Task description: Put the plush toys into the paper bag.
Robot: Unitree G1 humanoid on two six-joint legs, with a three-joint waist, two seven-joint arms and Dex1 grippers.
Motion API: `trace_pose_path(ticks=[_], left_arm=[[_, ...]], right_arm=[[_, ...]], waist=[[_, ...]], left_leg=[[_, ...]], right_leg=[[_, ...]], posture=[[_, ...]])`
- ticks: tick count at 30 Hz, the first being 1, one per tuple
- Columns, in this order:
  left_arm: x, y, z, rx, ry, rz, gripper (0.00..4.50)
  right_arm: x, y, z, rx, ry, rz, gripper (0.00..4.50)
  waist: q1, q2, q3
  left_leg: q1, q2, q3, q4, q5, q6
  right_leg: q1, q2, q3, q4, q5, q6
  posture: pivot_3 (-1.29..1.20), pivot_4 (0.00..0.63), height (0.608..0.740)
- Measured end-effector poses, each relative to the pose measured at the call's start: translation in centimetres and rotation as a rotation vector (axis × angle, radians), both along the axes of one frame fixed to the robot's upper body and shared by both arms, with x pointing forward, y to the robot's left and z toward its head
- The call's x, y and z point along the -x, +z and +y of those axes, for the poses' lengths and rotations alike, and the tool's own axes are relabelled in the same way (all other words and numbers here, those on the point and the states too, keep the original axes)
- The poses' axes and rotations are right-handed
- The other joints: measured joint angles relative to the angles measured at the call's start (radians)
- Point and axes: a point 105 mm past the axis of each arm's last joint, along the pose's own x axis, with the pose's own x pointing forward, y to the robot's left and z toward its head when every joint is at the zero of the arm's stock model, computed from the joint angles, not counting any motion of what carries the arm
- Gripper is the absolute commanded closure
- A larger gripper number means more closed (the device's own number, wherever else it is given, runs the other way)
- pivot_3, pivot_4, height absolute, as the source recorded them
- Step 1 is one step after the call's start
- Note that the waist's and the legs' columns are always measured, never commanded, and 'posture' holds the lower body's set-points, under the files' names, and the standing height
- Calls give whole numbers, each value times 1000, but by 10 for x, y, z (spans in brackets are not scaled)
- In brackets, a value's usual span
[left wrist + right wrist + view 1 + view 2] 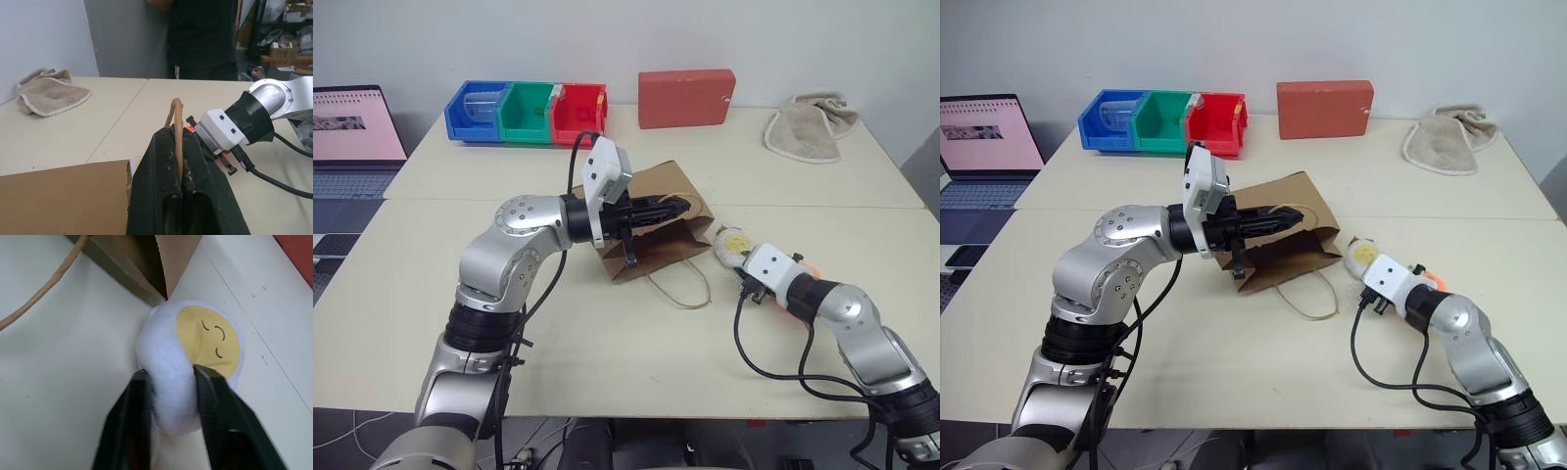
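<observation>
Right claw pinches the egg toy by its edge, so it probably slips before reaching the paper bag, which sags if the left claw, clamped on the handle, slackens.

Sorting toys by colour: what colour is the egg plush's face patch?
Yellow, on the white egg plush; clearest in the right wrist view.

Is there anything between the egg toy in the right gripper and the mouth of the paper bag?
Nothing visible blocks it. The right gripper is closed on the egg plush, which lies on the table just beside the paper bag. The left gripper pinches the bag's cord handle, holding the mouth up.
</observation>
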Motion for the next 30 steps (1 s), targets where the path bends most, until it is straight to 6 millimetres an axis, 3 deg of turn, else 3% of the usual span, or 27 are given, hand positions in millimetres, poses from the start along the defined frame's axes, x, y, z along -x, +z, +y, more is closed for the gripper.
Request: trace_pose_path(ticks=[7,12,15,20,24,30], left_arm=[[0,0,0,0,-4,1,4500],[1,0,1,-3,-15,3,4500],[0,1,1,-1,-13,3,4500],[-1,6,0,13,-23,14,4500],[1,9,0,24,-39,32,4500],[6,11,-1,27,-59,40,4500]], right_arm=[[-1,9,-10,-35,3,-9,4450],[23,48,-15,-64,168,56,4450],[45,64,-3,-88,296,137,4450],[65,65,31,-165,426,206,4450],[53,58,63,-217,449,153,4450],[11,45,81,-221,315,34,4450]], waist=[[3,0,0],[5,0,0],[4,0,0],[3,0,0],[2,0,0],[5,0,0]], left_leg=[[0,0,0,1,0,0],[0,0,0,0,0,0],[0,0,0,0,0,0],[0,0,0,2,0,0],[0,0,0,3,0,0],[-1,0,0,3,0,0]], right_leg=[[0,0,0,0,0,0],[0,0,0,0,0,0],[0,0,0,0,0,0],[1,0,0,0,0,0],[1,0,0,0,0,0],[0,0,0,1,1,1]], posture=[[0,150,740],[0,150,740],[0,150,740],[0,150,740],[0,150,740],[0,150,740]])
